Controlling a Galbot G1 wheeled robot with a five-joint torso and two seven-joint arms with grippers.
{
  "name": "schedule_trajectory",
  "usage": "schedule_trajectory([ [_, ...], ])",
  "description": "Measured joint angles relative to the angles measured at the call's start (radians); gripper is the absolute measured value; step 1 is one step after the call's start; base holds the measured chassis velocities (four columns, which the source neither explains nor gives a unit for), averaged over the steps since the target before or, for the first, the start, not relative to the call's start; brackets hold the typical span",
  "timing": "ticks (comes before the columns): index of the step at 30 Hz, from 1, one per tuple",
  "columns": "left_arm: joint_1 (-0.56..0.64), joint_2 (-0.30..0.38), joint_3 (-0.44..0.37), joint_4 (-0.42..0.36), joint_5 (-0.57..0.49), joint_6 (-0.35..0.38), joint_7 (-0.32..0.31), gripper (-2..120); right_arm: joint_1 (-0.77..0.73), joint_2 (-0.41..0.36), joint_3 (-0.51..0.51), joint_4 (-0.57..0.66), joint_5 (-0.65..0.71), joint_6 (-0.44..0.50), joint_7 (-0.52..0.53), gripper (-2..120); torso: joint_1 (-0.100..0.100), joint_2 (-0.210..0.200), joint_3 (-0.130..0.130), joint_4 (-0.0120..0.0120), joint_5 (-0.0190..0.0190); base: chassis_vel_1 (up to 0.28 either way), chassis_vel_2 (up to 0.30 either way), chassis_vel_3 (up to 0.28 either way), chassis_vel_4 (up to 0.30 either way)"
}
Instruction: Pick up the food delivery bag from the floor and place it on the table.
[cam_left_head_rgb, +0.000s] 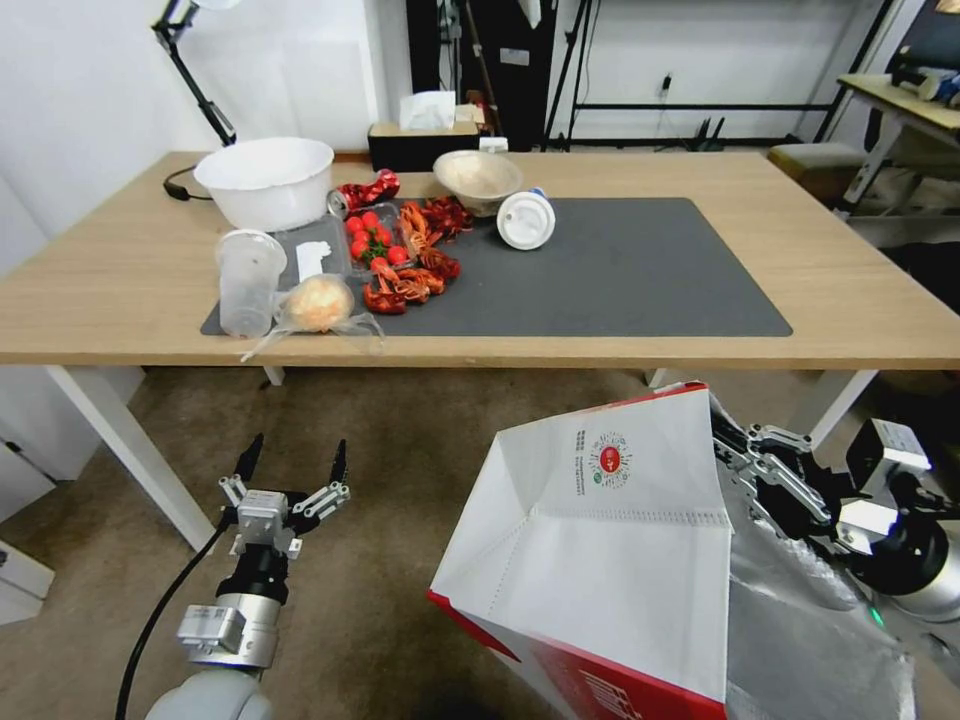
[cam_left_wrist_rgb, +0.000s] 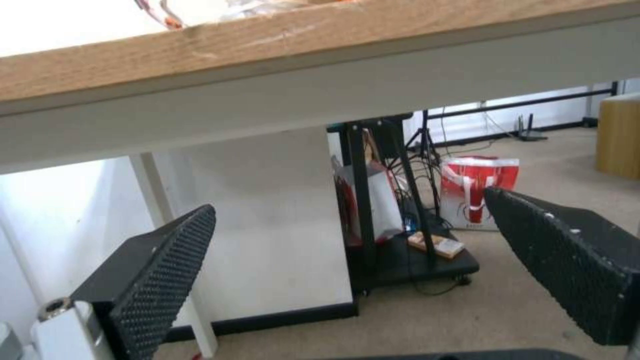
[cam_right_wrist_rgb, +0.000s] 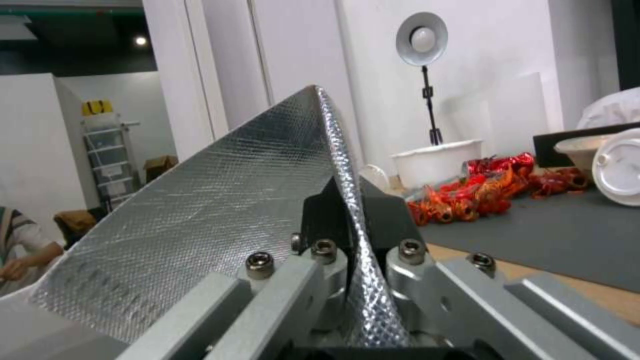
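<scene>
Two claws: right claw (cam_right_wrist_rgb: 350, 225) pinches the food delivery bag (cam_left_head_rgb: 610, 540) rim below the table (cam_left_head_rgb: 130, 270) edge; left claw (cam_left_head_rgb: 293, 462) gapes empty.

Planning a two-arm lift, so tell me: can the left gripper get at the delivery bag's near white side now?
Probably yes. The left gripper hangs open below the table edge, with bare carpet between it and the food delivery bag, which the right gripper holds.
</scene>
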Motion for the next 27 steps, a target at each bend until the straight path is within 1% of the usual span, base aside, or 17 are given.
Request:
schedule_trajectory([
  [7,-0.003,0.001,0.002,0.002,0.0,0.001,0.0,100,0.0,0.001,0.0,-0.001,0.0,0.0,0.001,0,0.01,0.025,0.016,0.0,0.0,0.0,0.0,0.0,0.0],
  [10,-0.003,0.002,0.002,0.002,0.0,0.001,0.001,100,0.003,0.002,-0.002,-0.001,0.0,0.0,0.002,0,0.017,0.044,0.027,0.0,0.0,0.0,0.0,0.0,0.0],
  [15,-0.003,0.004,0.002,0.002,0.0,0.001,0.001,100,0.005,0.002,-0.002,-0.003,-0.001,0.0,0.003,0,0.024,0.06,0.036,0.0,0.0,0.0,0.0,0.0,0.0],
  [19,-0.003,0.004,0.002,0.002,0.0,0.001,0.001,100,0.004,0.006,-0.003,-0.005,-0.002,0.0,0.003,0,0.033,0.082,0.049,0.0,0.0,0.0,0.0,0.0,0.0],
  [24,-0.006,0.004,0.002,0.003,-0.001,0.001,0.001,100,0.004,0.008,-0.003,-0.008,-0.003,0.0,0.003,0,0.039,0.098,0.059,0.0,0.0,0.0,0.0,0.0,0.0],
  [27,-0.007,0.002,0.002,0.006,-0.001,0.001,0.001,100,0.004,0.008,-0.002,-0.01,-0.003,0.001,0.002,0,0.047,0.116,0.07,0.0,0.0,0.0,0.0,0.0,0.0],
])
